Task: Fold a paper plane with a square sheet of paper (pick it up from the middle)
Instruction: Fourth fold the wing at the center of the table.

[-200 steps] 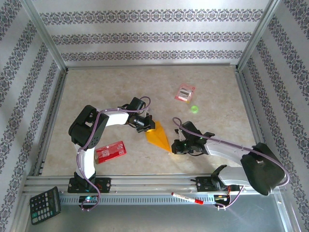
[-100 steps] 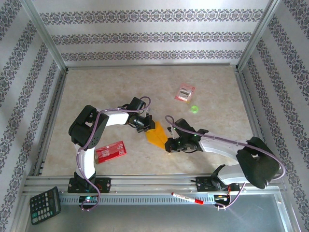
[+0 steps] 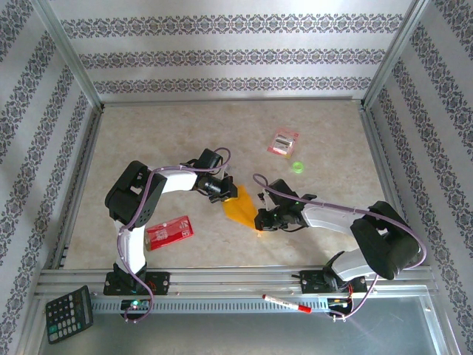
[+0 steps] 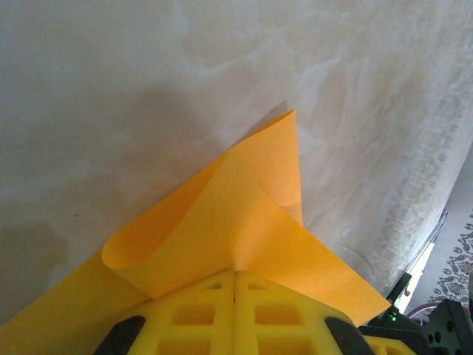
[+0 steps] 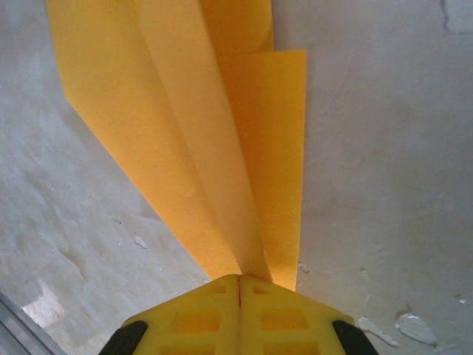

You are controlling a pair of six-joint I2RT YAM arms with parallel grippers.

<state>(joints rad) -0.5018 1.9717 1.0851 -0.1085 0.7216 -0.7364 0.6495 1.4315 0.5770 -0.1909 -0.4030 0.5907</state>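
Left hand (image 4: 235,275) clamped on paper, right hand (image 5: 239,279) shut and pressing on it (image 3: 242,208).

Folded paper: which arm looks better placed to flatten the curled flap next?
Probably the right. The left gripper is shut on the folded paper at its wide end, right where the flap curls up; the shut right gripper slides along the narrow end, pressing the fold.

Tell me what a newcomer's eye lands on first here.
The folded orange-yellow paper at the table's middle stands out, held at one end and pressed at the other: the left claw shut on its far end, the right claw shut and pressing near its near tip. Next, a red packet beside the left arm and a calculator at the near-left corner.
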